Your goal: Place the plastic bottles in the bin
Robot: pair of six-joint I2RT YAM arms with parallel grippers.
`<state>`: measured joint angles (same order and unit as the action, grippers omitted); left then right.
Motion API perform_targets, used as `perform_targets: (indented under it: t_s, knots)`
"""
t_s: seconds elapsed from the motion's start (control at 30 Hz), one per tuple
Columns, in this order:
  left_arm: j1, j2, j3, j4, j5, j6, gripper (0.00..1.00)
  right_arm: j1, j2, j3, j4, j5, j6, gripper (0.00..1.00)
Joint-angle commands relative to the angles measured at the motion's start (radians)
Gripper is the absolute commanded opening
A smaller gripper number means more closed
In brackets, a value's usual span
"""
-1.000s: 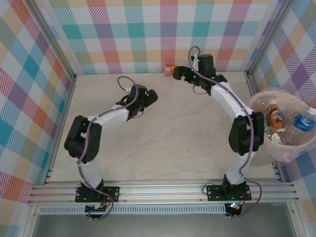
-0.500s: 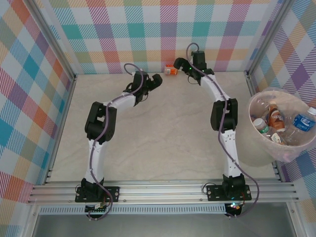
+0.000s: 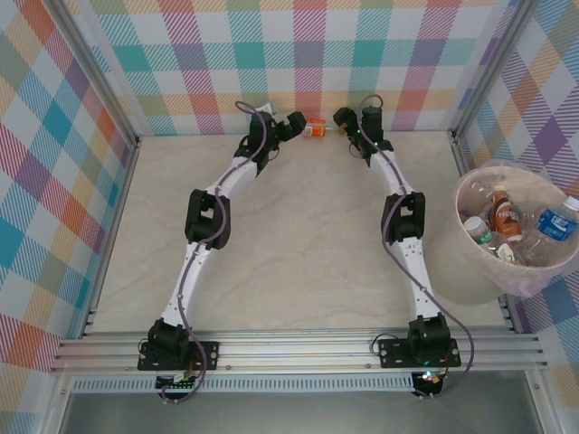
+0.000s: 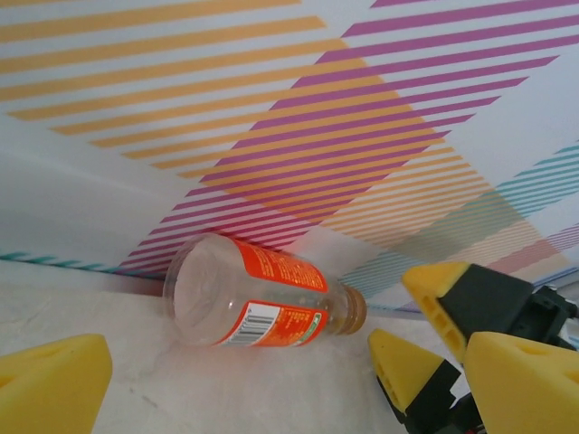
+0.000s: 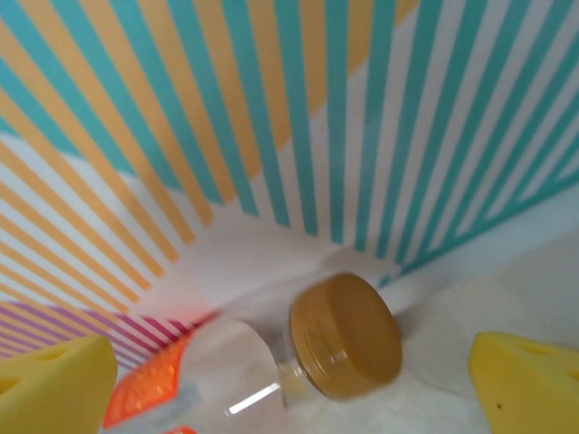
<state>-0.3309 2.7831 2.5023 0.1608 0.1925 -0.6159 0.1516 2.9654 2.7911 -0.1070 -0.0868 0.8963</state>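
**A:** Left gripper (image 3: 290, 126) is spread wide and empty, just left of the orange-labelled bottle (image 4: 258, 294) lying against the back wall.

**B:** It looks empty, so likely light, thin-walled and prone to skidding. Grab the label band, not the brown cap (image 5: 345, 335).

**A:** Right gripper (image 3: 345, 118) is spread too, holding nothing, beside that cap. The bin (image 3: 520, 282) sits well apart, far right.

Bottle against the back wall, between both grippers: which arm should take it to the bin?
Right, probably. The right gripper is open at the bottle's cap, and the bin is on that side. The left gripper, also open, is farther from the bin.
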Motion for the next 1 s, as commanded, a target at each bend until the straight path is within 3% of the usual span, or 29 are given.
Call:
perform_targets:
  t_s: [0.0,0.17,0.33,0.67,0.77,0.97]
  knots:
    - [0.017,0.074,0.071,0.026,0.024,-0.029,1.0,-0.004,0.082,0.033,0.147,-0.033,0.113,1.0]
    - [0.026,0.149,0.143,0.065,0.031,-0.045,1.0,0.0,0.129,0.042,0.279,-0.066,0.133,1.0]
    - [0.051,0.162,0.155,0.063,0.073,-0.065,1.0,0.03,0.118,0.056,0.326,-0.126,0.049,1.0]
    - [0.098,0.141,0.154,-0.033,0.134,-0.061,1.0,0.102,0.067,0.055,0.299,-0.271,-0.03,1.0]
    - [0.102,0.11,0.152,-0.135,0.098,-0.056,1.0,0.124,0.031,0.041,0.249,-0.343,-0.075,1.0]
    - [0.121,0.006,0.099,-0.39,-0.103,-0.157,1.0,0.174,-0.019,0.006,0.221,-0.444,-0.135,1.0]
